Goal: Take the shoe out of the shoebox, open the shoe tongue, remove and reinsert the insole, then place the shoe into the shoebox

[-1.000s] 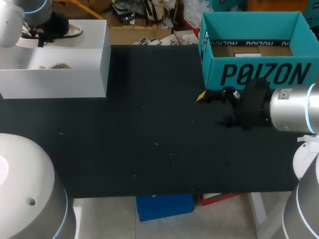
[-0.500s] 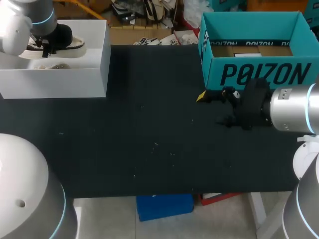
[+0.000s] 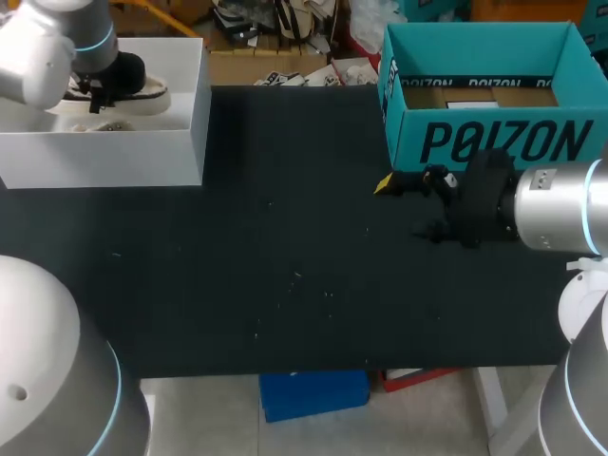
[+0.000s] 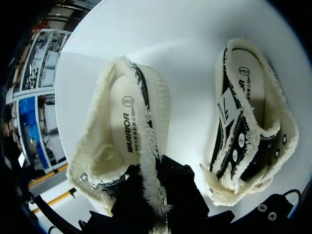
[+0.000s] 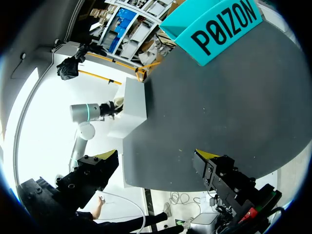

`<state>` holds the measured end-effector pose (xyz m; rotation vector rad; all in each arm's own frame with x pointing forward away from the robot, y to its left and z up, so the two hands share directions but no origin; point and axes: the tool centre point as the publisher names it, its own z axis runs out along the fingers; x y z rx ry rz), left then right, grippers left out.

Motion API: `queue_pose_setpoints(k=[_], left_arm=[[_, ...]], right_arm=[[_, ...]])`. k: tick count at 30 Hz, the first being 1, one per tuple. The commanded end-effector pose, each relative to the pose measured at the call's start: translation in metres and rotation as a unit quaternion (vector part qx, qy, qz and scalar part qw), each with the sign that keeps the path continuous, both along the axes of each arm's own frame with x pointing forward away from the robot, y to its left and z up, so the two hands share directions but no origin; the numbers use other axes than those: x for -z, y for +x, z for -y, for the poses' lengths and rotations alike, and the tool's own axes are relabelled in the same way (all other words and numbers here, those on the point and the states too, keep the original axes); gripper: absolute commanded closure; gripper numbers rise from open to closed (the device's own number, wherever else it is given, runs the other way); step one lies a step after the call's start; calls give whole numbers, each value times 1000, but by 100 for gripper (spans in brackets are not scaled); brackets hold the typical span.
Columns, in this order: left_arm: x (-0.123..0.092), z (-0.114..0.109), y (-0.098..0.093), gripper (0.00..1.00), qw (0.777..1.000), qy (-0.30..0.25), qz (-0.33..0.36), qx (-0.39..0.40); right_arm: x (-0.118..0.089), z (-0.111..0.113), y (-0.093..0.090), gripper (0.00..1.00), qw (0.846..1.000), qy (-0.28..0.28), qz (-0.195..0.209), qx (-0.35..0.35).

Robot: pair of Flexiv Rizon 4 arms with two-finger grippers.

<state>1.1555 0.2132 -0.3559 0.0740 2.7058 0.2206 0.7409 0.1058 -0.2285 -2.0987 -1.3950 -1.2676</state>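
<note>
Head view, change over the last second: left claw (image 3: 98, 92) has lowered the shoe (image 3: 144, 89) into the white shoebox (image 3: 104, 157), with a slight shift toward its right-hand wall. Right arm has not moved.

Left wrist view: left claw (image 4: 156, 192) is clamped on the shoe (image 4: 122, 126), one dark finger on each side of the fuzzy collar edge. The second shoe (image 4: 248, 126) lies beside it on the box floor, apart from the held one.

Right wrist view: right claw (image 5: 157, 156) is spread wide and empty over the tabletop (image 3: 285, 247), just in front of the teal box (image 3: 494, 142).

Reading: the last step, placing the shoe back in the shoebox, is under way and not finished. The shoe is now inside the shoebox. Tongue and insole work is already over.

Edges and room:
- The right wall and front wall of the shoebox stand between the shoe and the open tabletop. The sole is below the rim.
- The second shoe (image 3: 106, 125) stays low in the box, beside the held shoe's path down.
- The stretch of tabletop between the shoebox and the teal box gives ample set-down room.
- The right arm is well apart from that path.
</note>
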Motion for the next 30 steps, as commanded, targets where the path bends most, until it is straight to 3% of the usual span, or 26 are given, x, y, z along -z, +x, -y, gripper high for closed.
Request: queue_pose_setpoints(k=[1,3,4,14,30], left_arm=[[2,4,1,100,1000,6,-19,6],[5,4,1,54,1000,7,-24,5],[5,4,0,3,1000,8,-26,6],[-12,7,3,0,1000,5,-16,6],[-83,23,-6,0,1000,8,-24,17]], right_arm=[[0,0,0,0,1000,0,0,0],[0,0,0,0,1000,0,0,0],[0,0,0,0,1000,0,0,0],[0,0,0,0,1000,0,0,0],[0,0,0,0,1000,0,0,0]])
